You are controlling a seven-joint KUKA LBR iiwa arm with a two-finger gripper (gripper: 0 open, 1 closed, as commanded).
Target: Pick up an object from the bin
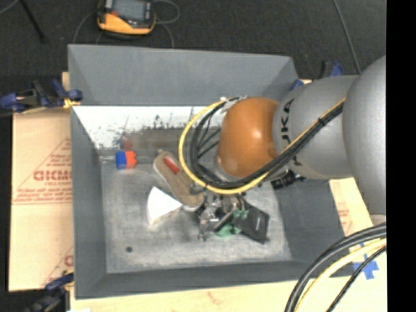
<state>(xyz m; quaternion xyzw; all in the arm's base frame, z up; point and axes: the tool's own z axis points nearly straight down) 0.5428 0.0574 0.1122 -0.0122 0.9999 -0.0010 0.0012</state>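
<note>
My gripper (211, 221) hangs low in the middle of the bin, below the orange cover, its metal fingers down among the things there. A green object (229, 227) lies right at the fingertips, and a black block (256, 224) rests just right of it. To the left lies a white wedge-shaped piece (160, 205). A tan brush-like tool with a red patch (174, 177) runs from the upper left down toward the gripper. Whether anything sits between the fingers is hidden.
A small blue and orange block (126, 159) sits near the bin's back left wall. The arm and its cables cover the back right part of the bin. Bare floor lies along the front and the left.
</note>
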